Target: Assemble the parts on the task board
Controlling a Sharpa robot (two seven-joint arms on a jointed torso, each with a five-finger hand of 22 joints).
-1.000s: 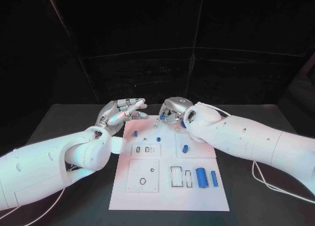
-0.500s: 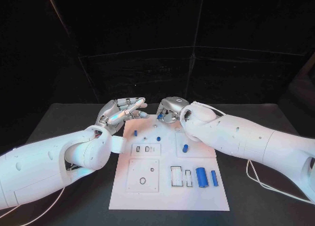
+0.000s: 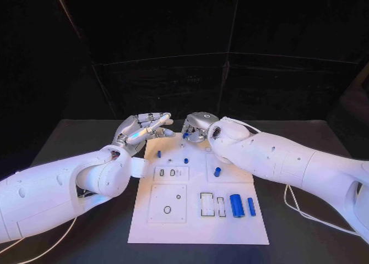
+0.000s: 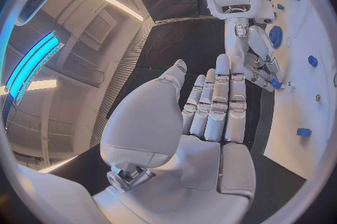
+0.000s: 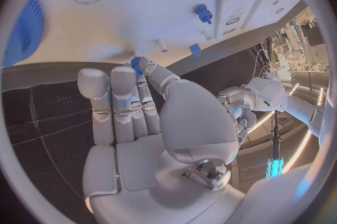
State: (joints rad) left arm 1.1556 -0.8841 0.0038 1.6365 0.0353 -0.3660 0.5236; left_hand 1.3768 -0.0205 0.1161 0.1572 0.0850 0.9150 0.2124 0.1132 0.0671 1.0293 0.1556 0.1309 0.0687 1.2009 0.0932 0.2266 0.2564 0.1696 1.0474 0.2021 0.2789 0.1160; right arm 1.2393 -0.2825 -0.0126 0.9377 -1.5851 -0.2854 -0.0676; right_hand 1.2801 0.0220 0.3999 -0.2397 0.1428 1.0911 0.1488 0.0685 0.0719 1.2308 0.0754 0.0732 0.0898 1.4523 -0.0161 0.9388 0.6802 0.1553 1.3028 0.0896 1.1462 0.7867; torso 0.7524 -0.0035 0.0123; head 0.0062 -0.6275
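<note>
**Pinching a small blue part at the board's far edge**

Holding a small blue part [image 5: 137, 62] at its fingertips, the right robot hand [image 3: 199, 127] hangs over the far edge of the task board [image 3: 199, 228], which lies in the middle of the black counter [image 3: 73, 140]. The right wrist view shows the piece right at the tips of the fingers [image 5: 121, 101], just over the board's edge; a fingertip hold like this probably leaves the part's free end clear for seating in a hole.

The left robot hand [image 3: 141, 130] is raised near the board's far left corner, fingers loosely apart and carrying nothing, likely kept out of the way.

Other pieces wait on the board: two larger blue cylinders [image 3: 237, 205] lie side by side toward its near right, beside empty rectangular slots [image 3: 207, 204]; a blue piece [image 3: 217, 172] lies near the right edge at mid-board; two small blue pegs [image 3: 158, 154] are toward the far end. With so many pieces still loose and slots unfilled, I judge the assembly to be at an early stage.
</note>
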